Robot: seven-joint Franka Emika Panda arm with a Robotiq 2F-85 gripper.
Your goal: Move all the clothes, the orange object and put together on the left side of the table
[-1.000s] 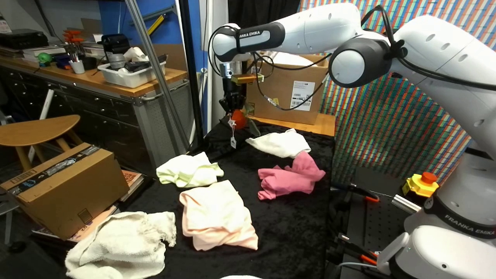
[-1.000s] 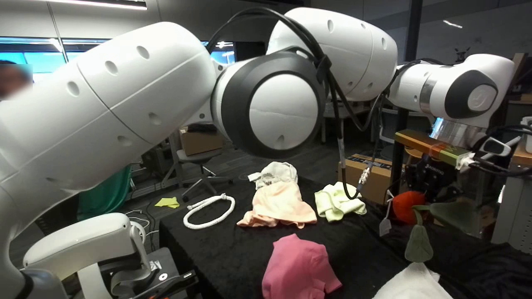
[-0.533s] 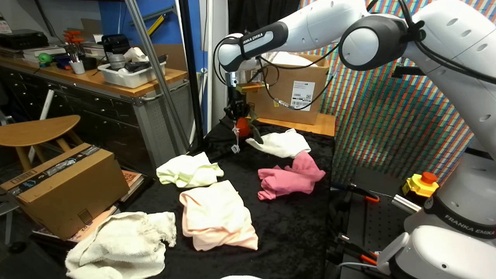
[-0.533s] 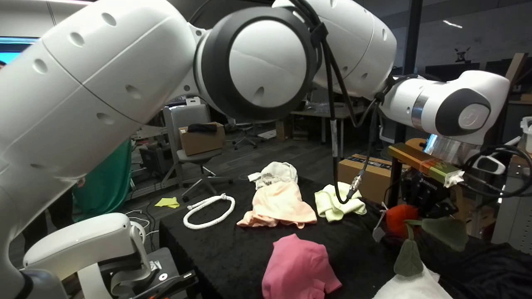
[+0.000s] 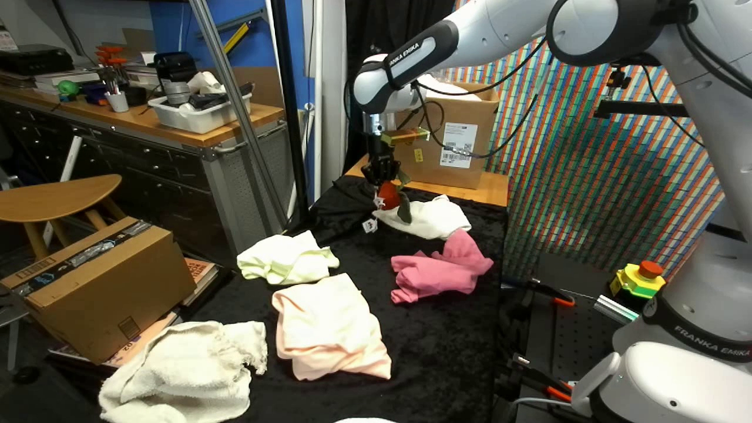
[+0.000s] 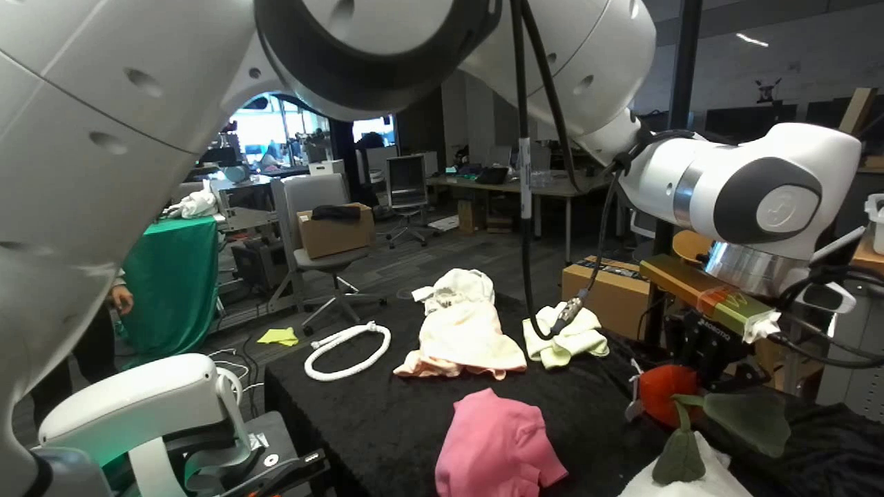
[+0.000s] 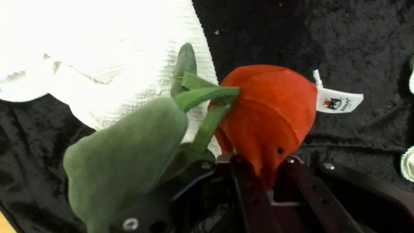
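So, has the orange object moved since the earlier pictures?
Yes. In an exterior view, the orange object has moved rightward and lower in the picture, toward the white cloth nearest it, which stayed in place.

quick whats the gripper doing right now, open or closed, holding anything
Gripper: closed, holding the orange object by a pinched bit of its fabric.

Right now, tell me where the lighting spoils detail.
Wrist view: the white cloth is blown out, much weave lost; the gripper comes out dark. Both exterior views: the peach cloth is washed out in patches. In an exterior view: background windows glare.
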